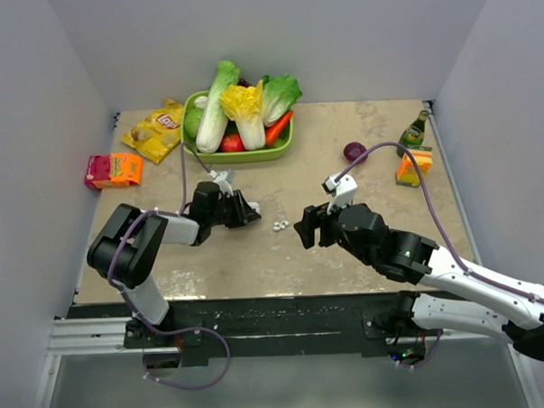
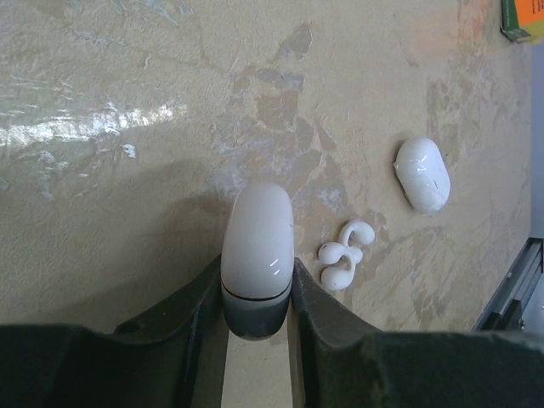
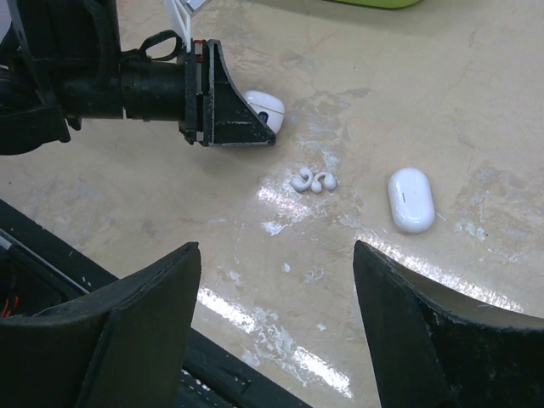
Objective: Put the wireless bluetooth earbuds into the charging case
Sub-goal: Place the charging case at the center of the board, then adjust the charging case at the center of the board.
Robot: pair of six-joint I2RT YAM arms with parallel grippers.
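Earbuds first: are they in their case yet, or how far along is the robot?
Nothing is finished yet: both earbuds lie loose on the table, touching each other. In hand: the left gripper is shut on the charging case, just beside them; the right gripper hangs open and empty above the table. Left to do: pick up each earbud and seat it in the case.

The table [image 1: 257,263] has a glossy, beige, marbled top. Plain pale grey walls enclose it on three sides: back wall [image 1: 274,41], left wall [image 1: 25,133], right wall [image 1: 512,112]. A black strip [image 1: 259,313] and a metal rail [image 1: 84,337] run along the near edge. Light reflects as white glare patches [image 3: 289,200] on the top.
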